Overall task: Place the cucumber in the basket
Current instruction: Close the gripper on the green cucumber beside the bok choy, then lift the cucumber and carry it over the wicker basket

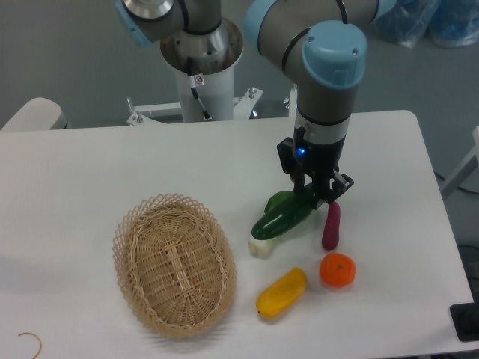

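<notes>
The cucumber (283,218) is dark green and slim. It lies slanted right of the basket, with its lower left end over the white stem of a bok choy (261,246). My gripper (317,197) points down at the cucumber's upper right end, with its fingers closed around that end. The tan wicker basket (132,224) stands empty at the front left of the table, about a hand's width left of the cucumber. The cucumber's gripped end is hidden by the fingers.
A purple eggplant (331,226) lies just right of the gripper. An orange (337,270) and a yellow oblong vegetable (282,292) lie in front of it. The robot base (202,67) stands at the back. A black object (468,321) sits at the table's right front edge.
</notes>
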{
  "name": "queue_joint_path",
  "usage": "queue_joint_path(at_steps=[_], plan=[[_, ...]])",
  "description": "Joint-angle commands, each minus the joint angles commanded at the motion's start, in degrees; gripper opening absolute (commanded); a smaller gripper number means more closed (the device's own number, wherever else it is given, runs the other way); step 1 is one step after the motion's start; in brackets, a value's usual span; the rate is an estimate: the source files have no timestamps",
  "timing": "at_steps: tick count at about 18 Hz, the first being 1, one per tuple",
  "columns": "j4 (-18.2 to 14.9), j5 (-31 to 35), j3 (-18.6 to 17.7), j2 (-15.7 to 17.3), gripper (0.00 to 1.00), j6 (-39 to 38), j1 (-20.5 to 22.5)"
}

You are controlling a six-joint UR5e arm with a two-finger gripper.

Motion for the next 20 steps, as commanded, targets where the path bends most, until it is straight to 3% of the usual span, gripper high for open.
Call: queue_joint_path(at_steps=[8,13,16,18,20], plan=[[0.09,0.0,-0.79,0.35,0.32,-1.92,-0.44],[0.52,0.0,-2.63,1.05,0.32,-8.07,-4.04],[0.79,-0.09,-3.95,1.23,0.32,-15.53,-7.28],[2.19,-0.18,-6.32,1.23,0.32,-20.63,-9.83],[6.57,-0.09,-9.04,0.88,0.32,-22.76,-13.08]])
